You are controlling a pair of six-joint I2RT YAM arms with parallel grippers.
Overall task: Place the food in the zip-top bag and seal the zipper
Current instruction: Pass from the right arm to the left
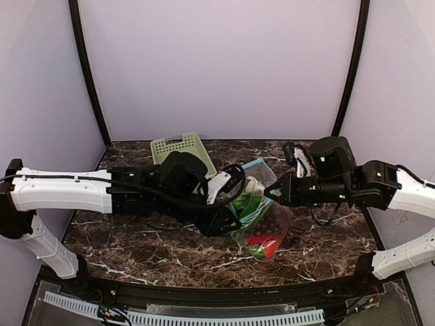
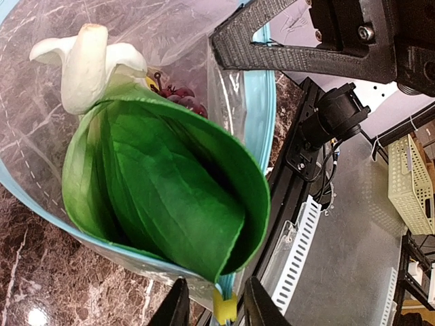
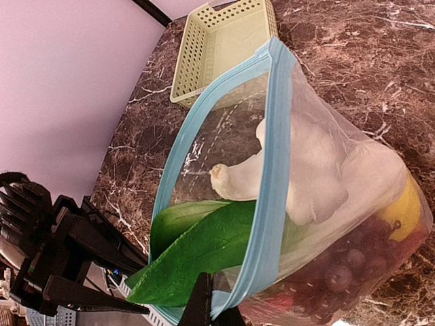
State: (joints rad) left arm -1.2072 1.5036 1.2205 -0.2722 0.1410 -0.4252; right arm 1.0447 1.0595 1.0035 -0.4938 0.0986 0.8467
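The zip-top bag (image 1: 270,227) lies mid-table with its mouth held open. Red chilli (image 1: 262,242), grapes (image 3: 346,257), a lemon (image 3: 406,207) and a white piece (image 3: 370,173) are inside. The bok choy (image 2: 163,183) has its green leaf sticking out over the mouth. The blue zipper (image 3: 272,156) is unsealed. My left gripper (image 2: 216,309) is open, its fingers on either side of the yellow slider tab (image 2: 225,310) with small gaps. My right gripper (image 3: 217,309) is shut on the bag's blue rim partway along the right side of the mouth.
The pale green basket (image 1: 178,148) stands empty at the back left, behind my left arm; it also shows in the right wrist view (image 3: 217,41). The two arms meet over the bag. The black rail and white slotted strip (image 1: 204,318) run along the near edge.
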